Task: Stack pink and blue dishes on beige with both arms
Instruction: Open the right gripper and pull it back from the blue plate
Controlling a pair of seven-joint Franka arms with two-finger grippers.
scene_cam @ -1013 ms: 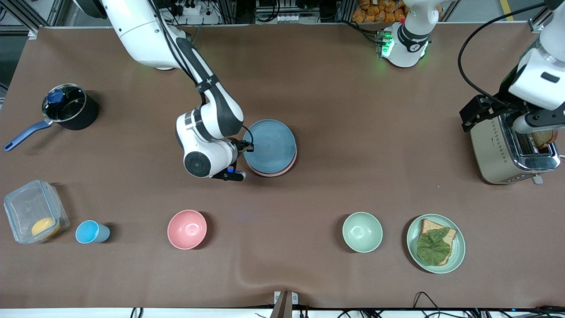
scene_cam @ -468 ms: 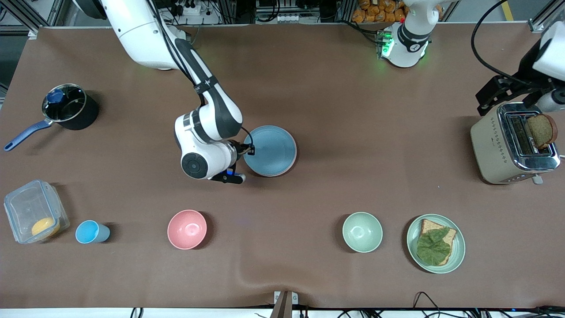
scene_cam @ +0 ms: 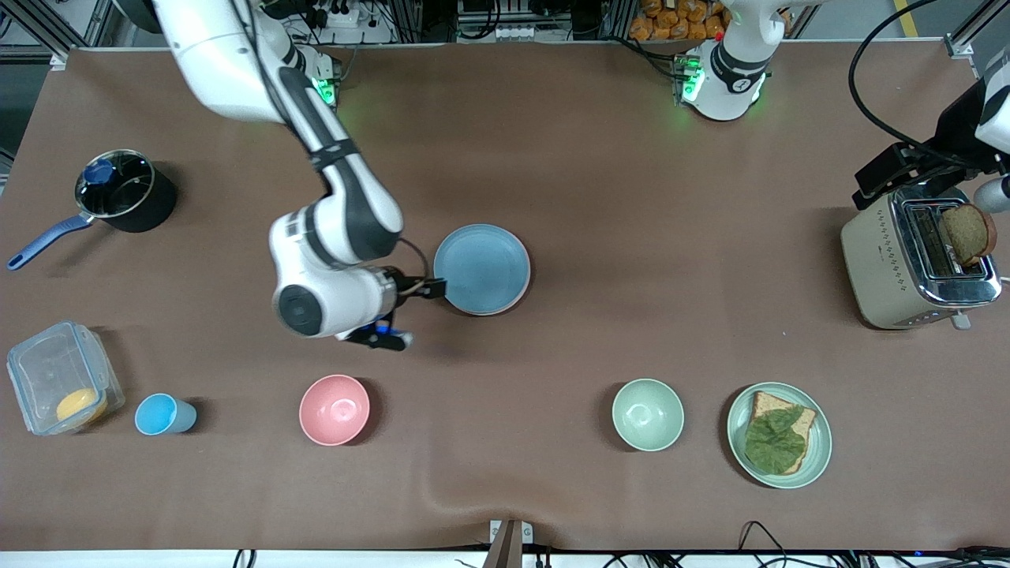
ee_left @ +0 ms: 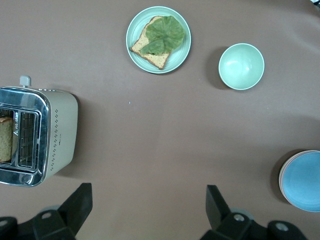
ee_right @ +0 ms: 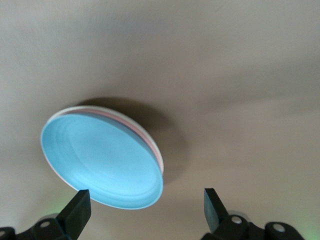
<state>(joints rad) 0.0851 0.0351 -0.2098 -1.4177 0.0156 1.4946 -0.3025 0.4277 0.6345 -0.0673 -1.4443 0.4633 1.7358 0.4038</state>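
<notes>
The blue plate [scene_cam: 481, 269] lies on top of a stack near the middle of the desk [scene_cam: 600, 197], a little toward the right arm's end. Under it, the right wrist view shows a thin pink rim, which is the pink plate [ee_right: 150, 141], and below that a pale rim that is probably the beige plate [ee_right: 70, 110], though only a narrow edge of it shows. The three plates sit flat and well lined up.

The right tool [scene_cam: 432, 287] is just beside the stack, at the side toward the right arm's end of the desk, and it does not touch the plates. Its two fingers [ee_right: 77, 212] stand wide apart and hold nothing.

The left tool [ee_left: 147, 212] is up in the air at the left arm's end of the desk, over the toaster [scene_cam: 915, 264]. Its fingers are also wide apart and empty. A slice of bread [scene_cam: 966, 234] stands in one slot of the toaster.

Along the desk edge nearest the front camera stand a clear box [scene_cam: 59, 386], a small blue cup [scene_cam: 162, 415], a pink bowl [scene_cam: 334, 409], a green bowl [scene_cam: 648, 414] and a green plate [scene_cam: 821, 454] with bread and a leaf. A dark pot [scene_cam: 126, 192] is near the right arm's end.
</notes>
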